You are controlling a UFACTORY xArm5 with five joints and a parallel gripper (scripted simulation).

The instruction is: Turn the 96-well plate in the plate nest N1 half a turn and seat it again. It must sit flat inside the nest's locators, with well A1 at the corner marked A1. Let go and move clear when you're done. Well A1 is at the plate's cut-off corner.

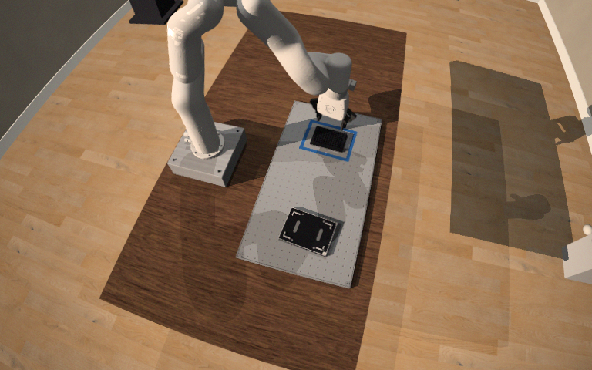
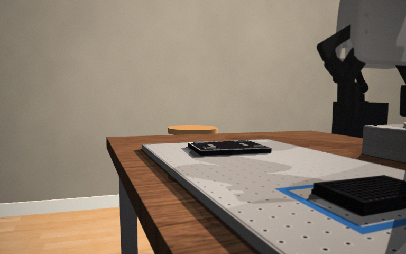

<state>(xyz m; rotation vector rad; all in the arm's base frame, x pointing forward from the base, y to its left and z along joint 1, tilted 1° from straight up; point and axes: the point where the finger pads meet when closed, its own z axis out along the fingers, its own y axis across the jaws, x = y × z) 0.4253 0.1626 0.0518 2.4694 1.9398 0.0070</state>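
One black well plate (image 1: 328,139) lies on the pale drilled board (image 1: 301,205) inside a blue-taped rectangle (image 1: 305,150), not in the nest. It sits directly under and slightly toward the near side of the tool (image 1: 334,121), whose fingers are spread to their widest with nothing between them. In the top view the plate's long axis runs roughly across the short way of the board, and the tool hangs over the plate's far long edge, not over its middle. From the side view the fingers stand well above the plate, apart from it. The empty black nest (image 1: 308,230) with its white corner marks lies well away from the tool, toward the other end of the board, on the pale drilled surface. I judge the coming move depends on centring the spread fingers across the plate's short width before descending; the cut-off corner is too small to make out.
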